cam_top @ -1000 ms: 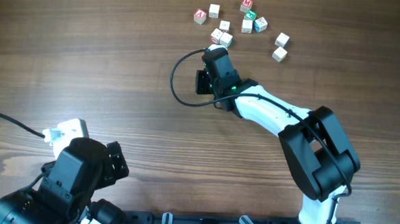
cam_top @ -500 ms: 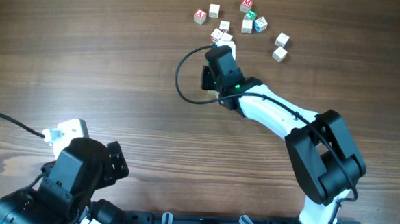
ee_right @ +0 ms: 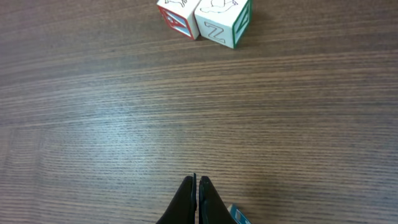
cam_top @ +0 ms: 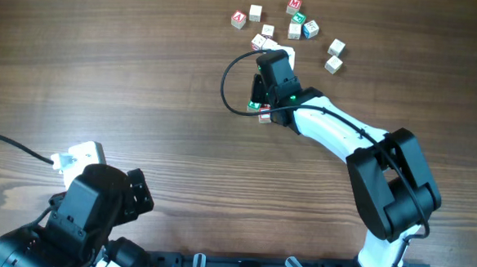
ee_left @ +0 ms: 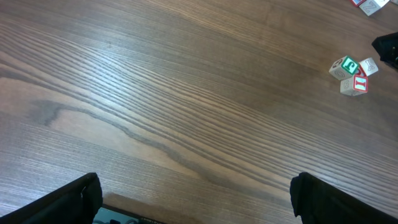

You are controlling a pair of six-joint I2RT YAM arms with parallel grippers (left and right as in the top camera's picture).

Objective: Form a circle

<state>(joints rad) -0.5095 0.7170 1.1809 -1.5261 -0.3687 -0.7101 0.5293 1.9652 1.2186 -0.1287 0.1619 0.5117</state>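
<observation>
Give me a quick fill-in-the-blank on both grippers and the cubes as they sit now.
1. The right gripper has its jaws ____.
2. The left gripper stands ____, holding nothing.
3. In the left wrist view, the clump counts ____ cubes.
4. In the right wrist view, the green-edged cube shows the letter ____.
Missing words: shut; open; three; Z.
</observation>
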